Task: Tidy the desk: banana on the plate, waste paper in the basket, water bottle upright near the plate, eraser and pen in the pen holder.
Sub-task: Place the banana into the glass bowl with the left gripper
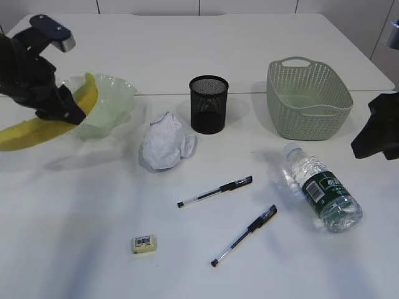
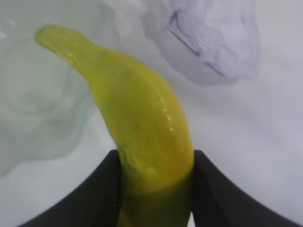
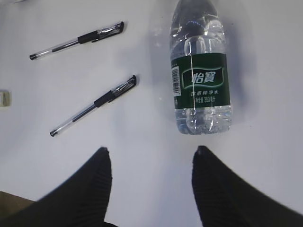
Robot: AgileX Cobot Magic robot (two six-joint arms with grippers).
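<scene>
Exterior view: the banana [image 1: 37,128] was found clamped in the left gripper [image 1: 62,109], held above the desk [image 1: 75,249] with its stem tip over the plate [image 1: 115,93]. The crumpled paper [image 1: 165,143] was noted beside the pen holder [image 1: 209,104]; the basket [image 1: 308,96] stood to the right. The water bottle [image 1: 321,193] was seen lying on its side, two pens [image 1: 215,192] and the eraser [image 1: 144,243] on the desk.

Left wrist view: the banana [image 2: 142,127] was seen pinched between both fingers [image 2: 94,194].

Right wrist view: the right gripper [image 3: 151,184] was recorded spread and empty above the desk, the water bottle [image 3: 201,75] lying beyond it
</scene>
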